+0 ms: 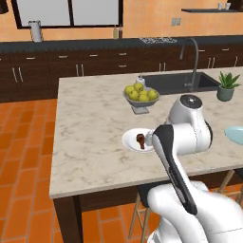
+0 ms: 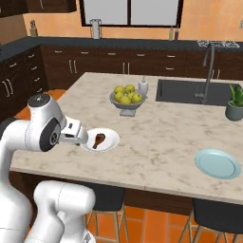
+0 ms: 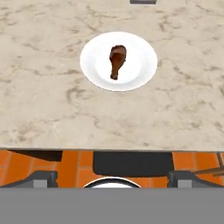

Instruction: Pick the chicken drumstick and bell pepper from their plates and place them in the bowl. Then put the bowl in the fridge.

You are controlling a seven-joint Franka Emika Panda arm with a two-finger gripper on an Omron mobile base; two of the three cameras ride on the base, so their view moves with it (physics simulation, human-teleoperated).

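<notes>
From the left in the right base view, the end effector (image 2: 81, 138) hangs at the near edge of the surface (image 2: 156, 137), just short of the white plate (image 2: 110, 142); the chicken drumstick (image 2: 98, 140) lies on that plate, thick end away from the robot in the hand view; further right come the pedestal bowl of yellow-green fruit (image 2: 126, 100), the sink (image 2: 190, 92), a potted plant (image 2: 235, 104) and the pale blue plate (image 2: 217, 163), which looks bare from here. The end effector's two tips stand wide apart with nothing between them.

The risk, judged from here: the drumstick tapers, so a close on the narrow bone end could let it slip or roll; a descent too far to one side could catch the plate's rim and push the plate along the smooth surface.

The hand view gives the drumstick (image 3: 117, 61) from straight above and its slant on the plate; the left base view has the arm hiding half that plate (image 1: 132, 140); the right base view shows the blue plate whole.
</notes>
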